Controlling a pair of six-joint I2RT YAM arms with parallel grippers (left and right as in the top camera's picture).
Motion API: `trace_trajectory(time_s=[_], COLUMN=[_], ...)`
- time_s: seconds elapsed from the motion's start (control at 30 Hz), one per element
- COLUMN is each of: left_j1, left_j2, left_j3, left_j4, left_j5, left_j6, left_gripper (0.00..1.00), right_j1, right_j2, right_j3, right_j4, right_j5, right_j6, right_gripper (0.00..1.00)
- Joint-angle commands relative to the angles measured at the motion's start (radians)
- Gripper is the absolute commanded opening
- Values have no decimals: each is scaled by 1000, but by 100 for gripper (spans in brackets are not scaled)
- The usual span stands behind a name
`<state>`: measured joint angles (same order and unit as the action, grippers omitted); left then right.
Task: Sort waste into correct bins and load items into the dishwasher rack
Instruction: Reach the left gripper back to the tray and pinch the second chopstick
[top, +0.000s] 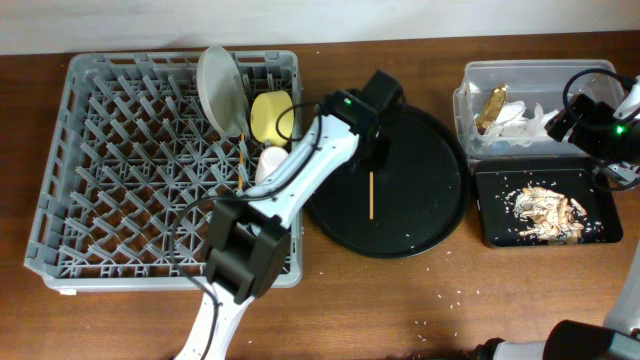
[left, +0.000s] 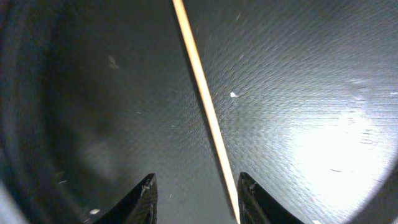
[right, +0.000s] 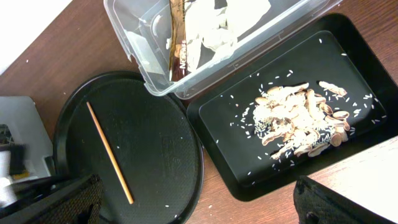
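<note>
One wooden chopstick (top: 371, 195) lies on the large round black tray (top: 430, 150). My left gripper (left: 196, 199) is open just above that tray, and the chopstick (left: 202, 93) runs between its fingers, close to the right one. A second chopstick (top: 243, 165) sits in the grey rack (top: 100, 200), next to the upright plate (top: 220, 88) and the yellow bowl (top: 268, 115). The clear tub (top: 475, 80) holds white napkins (right: 217, 25) and the gold-brown wrapper (right: 179, 43). The flat black tray (right: 224, 124) holds food scraps (right: 298, 118). My right gripper (right: 196, 199) is open and empty, high above the bins.
A whitish cup-like thing (top: 270, 160) stands in the rack below the bowl. The left arm (top: 300, 170) stretches across the rack's right edge. Rice grains are scattered on the round tray and on the wooden table (top: 420, 310).
</note>
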<state>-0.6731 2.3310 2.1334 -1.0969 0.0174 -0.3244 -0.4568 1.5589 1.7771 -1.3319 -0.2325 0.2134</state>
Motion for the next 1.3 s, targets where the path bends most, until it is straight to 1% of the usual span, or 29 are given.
trace_trajectory(time_s=[0.0, 0.33, 0.47, 0.5, 0.63, 0.77, 0.93, 1.0, 1.03, 1.17, 1.27], left_j1=[-18, -53, -53, -53, -53, -54, -47, -34, -21, 35, 66], left_j2=[50, 144, 169, 171, 171, 171, 171, 171, 171, 171, 171], left_j3=[-6, -6, -6, -6, -6, -6, 17, 67, 126, 359, 524], left_j4=[18, 38, 31, 30, 31, 29, 0, -58, -125, -305, -407], left_j5=[6, 5, 5, 5, 5, 5, 2, 2, 2, 2, -7], left_j6=[-27, -27, -27, -27, -27, -18, 18, 27, 27, 27, 38], left_gripper=[41, 41, 40, 33, 21, 1, 1, 1, 1, 1, 1], right_j1=[-2, -2, -2, -2, -2, -2, -2, -2, -2, -2, -2], right_j2=[3, 3, 3, 3, 3, 3, 3, 3, 3, 3, 3], right_j3=[-5, -5, -5, -5, -5, -5, -5, -5, -5, -5, -5], right_j4=[0, 0, 0, 0, 0, 0, 0, 0, 0, 0, 0], right_j5=[8, 9, 9, 9, 9, 9, 9, 9, 9, 9, 9], right_j6=[4, 4, 4, 4, 4, 4, 4, 4, 4, 4, 4], right_gripper=[98, 98, 98, 98, 99, 98, 99, 99, 98, 98, 98])
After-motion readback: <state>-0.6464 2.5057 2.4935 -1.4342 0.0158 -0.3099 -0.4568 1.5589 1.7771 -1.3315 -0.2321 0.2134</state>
